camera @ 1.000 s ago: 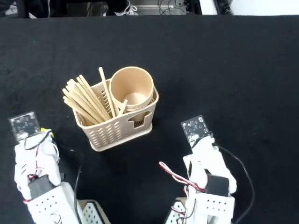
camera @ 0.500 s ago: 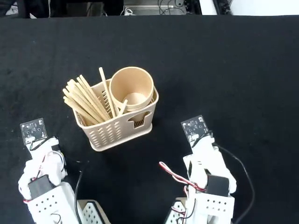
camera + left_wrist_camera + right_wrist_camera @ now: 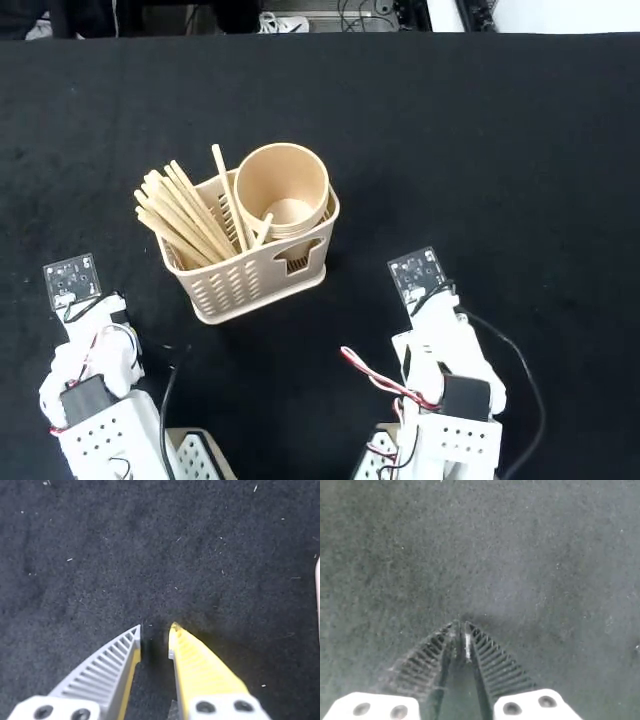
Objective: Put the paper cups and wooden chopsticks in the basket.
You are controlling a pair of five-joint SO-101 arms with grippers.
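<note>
Paper cups (image 3: 283,180) stacked in basket (image 3: 250,280), 3 o'clock side; wooden chopsticks (image 3: 185,215) fanned at 9 o'clock, overhanging rim. Left gripper (image 3: 156,627) tips slightly apart, empty. Right gripper (image 3: 460,625) tips together, empty. Risk: you nudge basket, leaning sticks spill.

White printed-plastic arms, left arm (image 3: 88,400) and right arm (image 3: 447,385); black servo blocks, black and red-white cables; left gripper (image 3: 155,630) half grey ribbed, half yellow; right gripper (image 3: 460,626) dark, ribbed; white screw-holed bases.
</note>
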